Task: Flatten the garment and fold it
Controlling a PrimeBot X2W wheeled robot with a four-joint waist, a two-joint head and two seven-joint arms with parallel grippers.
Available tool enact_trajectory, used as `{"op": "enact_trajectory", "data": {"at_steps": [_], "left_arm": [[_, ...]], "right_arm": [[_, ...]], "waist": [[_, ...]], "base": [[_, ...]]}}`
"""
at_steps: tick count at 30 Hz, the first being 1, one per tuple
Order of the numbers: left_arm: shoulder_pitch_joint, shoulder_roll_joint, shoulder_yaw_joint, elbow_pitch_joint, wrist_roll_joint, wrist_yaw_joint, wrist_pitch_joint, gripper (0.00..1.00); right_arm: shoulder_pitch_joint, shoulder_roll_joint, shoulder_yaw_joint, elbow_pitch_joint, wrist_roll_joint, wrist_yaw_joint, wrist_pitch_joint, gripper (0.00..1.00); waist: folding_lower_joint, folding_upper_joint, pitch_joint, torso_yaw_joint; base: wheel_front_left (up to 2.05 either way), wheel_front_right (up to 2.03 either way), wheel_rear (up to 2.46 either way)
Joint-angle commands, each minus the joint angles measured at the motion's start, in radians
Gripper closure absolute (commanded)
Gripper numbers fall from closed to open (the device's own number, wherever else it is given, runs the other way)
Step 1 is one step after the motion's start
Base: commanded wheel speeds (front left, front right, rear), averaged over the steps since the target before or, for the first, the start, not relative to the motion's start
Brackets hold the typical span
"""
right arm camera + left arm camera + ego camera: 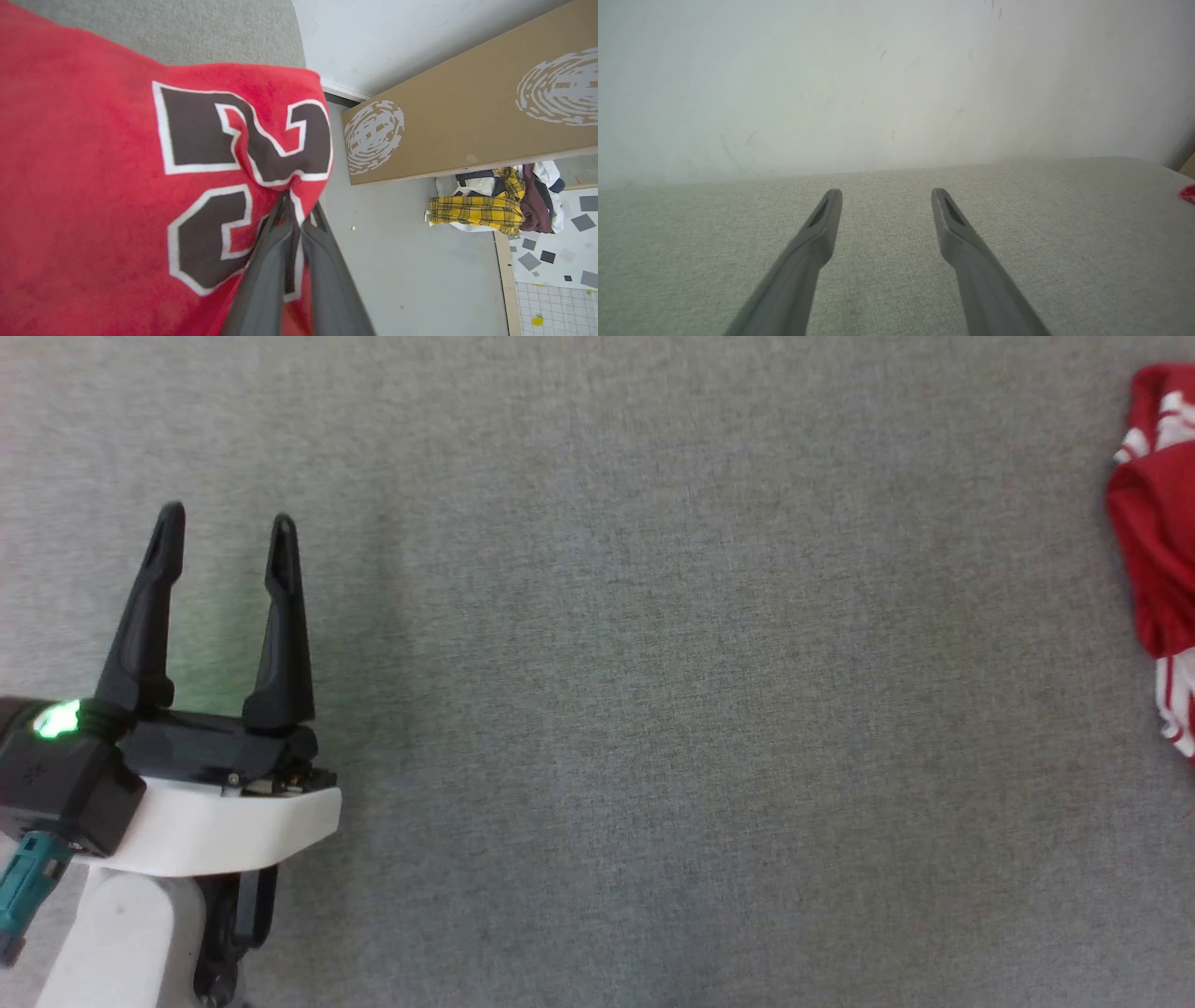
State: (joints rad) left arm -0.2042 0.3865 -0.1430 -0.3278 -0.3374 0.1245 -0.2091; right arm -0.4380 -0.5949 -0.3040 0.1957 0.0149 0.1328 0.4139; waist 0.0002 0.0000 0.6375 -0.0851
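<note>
Garment (70,140) pinched in right hand (299,205), left hand (227,515) spread wide

Grey fabric surface (653,709), white wall (831,84) — cardboard panel (458,116) beside a clothes heap (495,207)

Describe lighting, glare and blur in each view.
Head view: soft even light, with a green glow on the grey surface by the left gripper. Left wrist view: hazy, washed out, low contrast. Right wrist view: the garment is sharp, with vivid colours.
</note>
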Motion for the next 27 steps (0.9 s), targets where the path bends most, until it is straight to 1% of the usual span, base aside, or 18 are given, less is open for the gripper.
{"op": "enact_trajectory", "data": {"at_steps": [1, 5, 6, 7, 8, 9, 17, 18, 22, 25, 27], "left_arm": [[-0.019, 0.005, -0.002, -0.01, 0.014, 0.009, 0.003, 0.0], [-0.03, 0.012, -0.004, -0.024, 0.032, 0.015, -0.002, 0.0], [-0.032, 0.013, -0.005, -0.025, 0.036, 0.015, -0.004, 0.0], [-0.033, 0.014, -0.006, -0.026, 0.041, 0.016, -0.007, 0.0], [-0.034, 0.014, -0.007, -0.025, 0.044, 0.016, -0.009, 0.0], [-0.035, 0.014, -0.009, -0.024, 0.047, 0.016, -0.011, 0.0], [-0.028, -0.002, -0.028, -0.002, 0.04, 0.007, -0.027, 0.0], [-0.026, 0.003, -0.038, 0.002, 0.046, -0.002, -0.029, 0.0], [-0.013, -0.017, -0.035, 0.031, 0.053, 0.024, -0.035, 0.0], [-0.003, -0.034, -0.029, 0.055, 0.064, 0.046, -0.042, 0.0], [0.01, -0.049, -0.028, 0.071, 0.061, 0.053, -0.045, 0.0]], "right_arm": [[-0.023, 0.004, -0.009, 0.013, -0.012, -0.002, -0.016, 1.0], [-0.048, 0.027, -0.026, 0.051, -0.034, -0.002, -0.043, 1.0], [-0.055, 0.031, -0.028, 0.061, -0.04, -0.002, -0.05, 0.96], [-0.061, 0.034, -0.027, 0.07, -0.045, -0.002, -0.056, 0.64], [-0.066, 0.037, -0.024, 0.079, -0.05, -0.002, -0.063, 0.04], [-0.07, 0.039, -0.021, 0.087, -0.054, -0.002, -0.07, 0.0], [-0.089, 0.034, -0.025, 0.15, -0.063, -0.002, -0.136, 0.0], [-0.088, 0.032, -0.028, 0.154, -0.06, -0.002, -0.15, 0.0], [-0.066, 0.045, -0.027, 0.145, -0.03, -0.002, -0.211, 0.0], [-0.029, 0.075, -0.01, 0.11, 0.0, -0.002, -0.261, 0.0], [0.004, 0.108, 0.001, 0.078, 0.023, -0.002, -0.293, 0.0]], "waist": [[-0.0002, 0.0, 0.042, -0.016], [-0.0002, 0.0, 0.059, -0.019], [-0.0002, 0.0, 0.06, -0.019], [-0.0002, 0.0, 0.061, -0.02], [-0.0002, 0.0, 0.06, -0.021], [-0.0002, 0.0, 0.059, -0.021], [-0.0002, 0.0, 0.002, -0.017], [-0.0002, 0.0, -0.008, -0.016], [-0.0002, 0.0, -0.059, -0.01], [-0.0002, 0.0, -0.109, -0.002], [-0.0002, 0.0, -0.149, 0.003]], "base": [[0.0, 0.0, 0.0], [0.0, 0.0, 0.0], [0.0, 0.0, 0.0], [0.0, 0.0, 0.0], [0.0, 0.0, 0.0], [0.0, 0.0, 0.0], [0.0, 0.0, 0.0], [0.0, 0.0, 0.0], [0.0, 0.0, 0.0], [0.0, 0.0, 0.0], [0.0, 0.0, 0.0]]}}
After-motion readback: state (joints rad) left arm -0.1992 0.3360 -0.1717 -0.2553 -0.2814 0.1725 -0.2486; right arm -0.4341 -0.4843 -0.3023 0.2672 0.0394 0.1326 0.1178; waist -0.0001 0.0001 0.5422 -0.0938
